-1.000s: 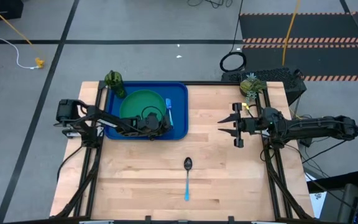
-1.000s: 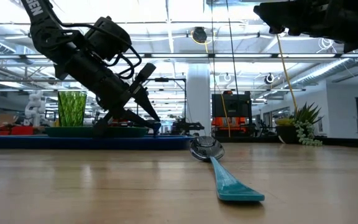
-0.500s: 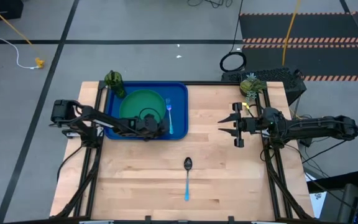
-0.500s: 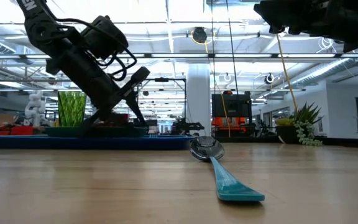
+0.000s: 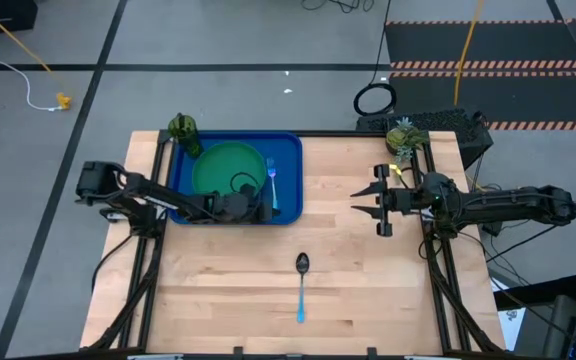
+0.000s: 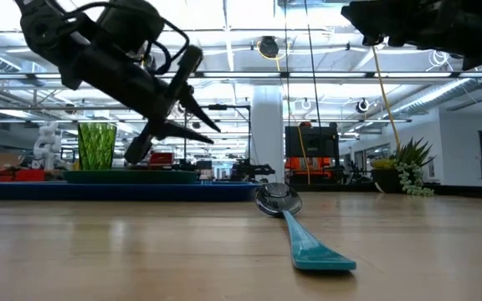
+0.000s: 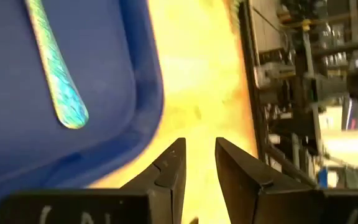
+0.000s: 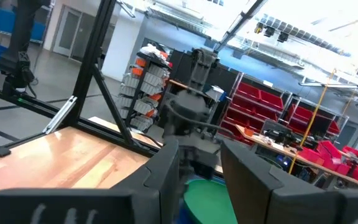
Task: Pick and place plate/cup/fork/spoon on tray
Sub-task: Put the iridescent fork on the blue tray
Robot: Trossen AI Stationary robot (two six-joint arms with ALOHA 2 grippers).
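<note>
Blue-handled fork point(image 5: 272, 186) now lay on the bright blue plastic tray point(image 5: 288, 150); the left claw point(image 5: 264, 211), spread and empty, had lifted away. Only the blue-handled, dark-bowled spoon point(image 5: 301, 284) remained on the wooden bench point(image 5: 368, 290), while the right claw point(image 5: 366, 201) hovered spread.

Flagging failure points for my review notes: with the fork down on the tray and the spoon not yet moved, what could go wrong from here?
1. The left gripper hangs low, fingers open and empty, right by the fork and the plate; a careless sweep out could drag either across the tray.
2. The spoon lies flat on the table, so fingers may slip off it or push it.
3. The right gripper waits near that route and could get in the way.
</note>
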